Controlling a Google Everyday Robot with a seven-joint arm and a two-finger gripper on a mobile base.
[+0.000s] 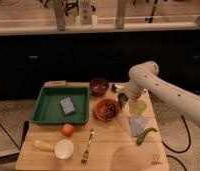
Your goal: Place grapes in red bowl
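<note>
1. The grapes (pixel 111 109) show as a small dark cluster lying inside the red bowl (pixel 96 110), which stands near the middle of the table (pixel 113 156). By how things lie, the placing looks done or all but done.
2. The gripper (pixel 123 101) hangs low at the end of the white arm (pixel 168 97), just beside the bowl's right rim and between it and the yellow-green cup (pixel 138 107). Whether the gripper is open or closed I cannot tell. I also cannot tell whether it touches the rim.
3. As to handling, I judge the cluster to be very light and soft-skinned. It would bruise or burst under a hard squeeze, and single fruits could come off the stem if pulled.
4. The round skins are likely smooth and a little slippery, so a pinch on one fruit would tend to squirt it sideways.
5. If it had to be taken up again, the better hold would be across the body of the cluster or on its stem, from above and with gentle pressure. The stem is too small to make out here.
6. The bowl's wall crowds a low approach from the side, and the darker bowl (pixel 99 86) stands close behind it.
</note>
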